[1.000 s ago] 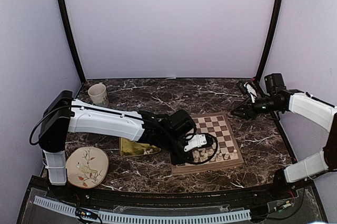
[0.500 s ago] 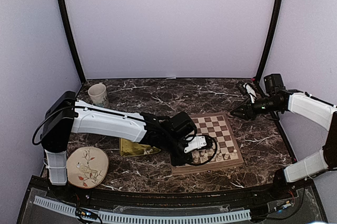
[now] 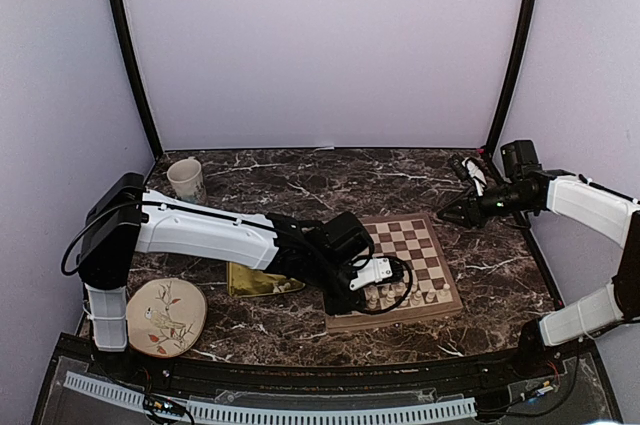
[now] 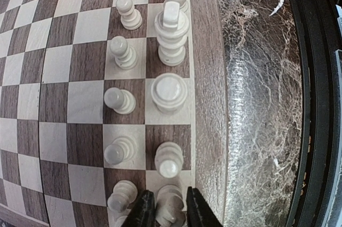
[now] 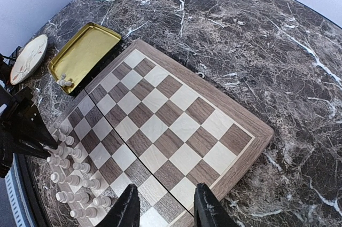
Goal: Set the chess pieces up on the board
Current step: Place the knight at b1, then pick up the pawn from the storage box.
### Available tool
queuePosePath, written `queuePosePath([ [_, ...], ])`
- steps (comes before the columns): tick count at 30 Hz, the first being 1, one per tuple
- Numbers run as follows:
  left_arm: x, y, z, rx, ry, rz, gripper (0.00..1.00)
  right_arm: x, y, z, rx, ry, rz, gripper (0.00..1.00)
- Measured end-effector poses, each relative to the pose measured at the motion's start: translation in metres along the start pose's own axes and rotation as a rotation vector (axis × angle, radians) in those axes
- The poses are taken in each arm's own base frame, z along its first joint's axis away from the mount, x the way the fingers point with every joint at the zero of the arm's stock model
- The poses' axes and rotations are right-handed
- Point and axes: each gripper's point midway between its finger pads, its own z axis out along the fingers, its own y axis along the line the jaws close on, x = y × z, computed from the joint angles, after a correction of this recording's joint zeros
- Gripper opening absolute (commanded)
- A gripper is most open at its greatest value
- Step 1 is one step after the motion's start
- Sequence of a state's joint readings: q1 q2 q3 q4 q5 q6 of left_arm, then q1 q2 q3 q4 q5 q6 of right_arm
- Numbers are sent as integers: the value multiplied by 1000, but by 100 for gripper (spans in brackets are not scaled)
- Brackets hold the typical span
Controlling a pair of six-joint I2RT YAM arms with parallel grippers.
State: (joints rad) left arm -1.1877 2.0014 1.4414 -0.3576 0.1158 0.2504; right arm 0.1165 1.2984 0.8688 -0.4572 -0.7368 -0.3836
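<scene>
The wooden checkered board [image 3: 411, 241] lies right of centre. Several cream chess pieces [image 4: 170, 94] stand in two rows along its near edge [image 3: 396, 294]. My left gripper [image 4: 170, 209] reaches down over the board's near left corner [image 3: 372, 297]. Its black fingers [image 4: 145, 208] sit close on either side of one edge-row chess piece [image 4: 169, 204] standing on its square. Whether they still press it does not show. My right gripper [image 5: 167, 208] hangs open and empty above the board's [image 5: 176, 115] far right corner [image 3: 462, 209].
A gold tray [image 3: 255, 281] lies left of the board and holds a couple of cream pieces [image 5: 65, 82]. A round bird plate [image 3: 165, 316] sits at the near left. A cup [image 3: 187, 180] stands at the back left. The board's thick frame [image 4: 206, 77] borders dark marble.
The left arm has barely moved over the board's corner. The right arm has not moved.
</scene>
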Motion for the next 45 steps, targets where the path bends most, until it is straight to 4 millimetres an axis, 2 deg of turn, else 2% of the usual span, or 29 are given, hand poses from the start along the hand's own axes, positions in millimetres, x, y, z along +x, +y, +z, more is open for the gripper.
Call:
queuePosePath([
  [6, -1, -1, -1, 5, 0, -3, 26, 0, 1, 0, -5, 0, 2, 36],
  [9, -8, -1, -10, 3, -18, -13, 28, 0, 1, 0, -8, -1, 2, 35],
  [12, -20, 2, -32, -23, -62, -33, 29, 0, 2, 0, -11, -1, 4, 35],
  [15, -33, 11, -70, -93, -130, -81, 31, 1, 2, 0, -15, 0, 6, 36],
  [19, -31, 31, -115, -218, -188, -216, 31, 1, 3, 0, -17, 0, 7, 36],
  [22, -7, 53, -129, -295, -163, -408, 29, 0, 3, 0, -21, -2, 7, 36],
  [24, 23, 73, -130, -331, -124, -585, 27, 0, 4, 0, -23, -3, 7, 36],
  [25, 46, 83, -129, -349, -101, -685, 27, 0, 4, 0, -24, -3, 7, 36],
  [28, 103, 94, -123, -378, -28, -911, 24, 0, 4, 0, -25, -3, 7, 36],
  [30, 126, 91, -118, -374, 14, -1003, 23, 1, 4, 0, -25, -2, 7, 36],
  [32, 136, 85, -113, -352, 37, -1071, 22, 1, 5, 0, -27, -1, 6, 36],
  [35, 137, 82, -108, -325, 43, -1120, 22, 1, 5, 0, -28, -1, 6, 36],
  [45, 157, 78, -75, -279, 152, -1185, 20, 1, 5, 0, -29, 1, -1, 36],
])
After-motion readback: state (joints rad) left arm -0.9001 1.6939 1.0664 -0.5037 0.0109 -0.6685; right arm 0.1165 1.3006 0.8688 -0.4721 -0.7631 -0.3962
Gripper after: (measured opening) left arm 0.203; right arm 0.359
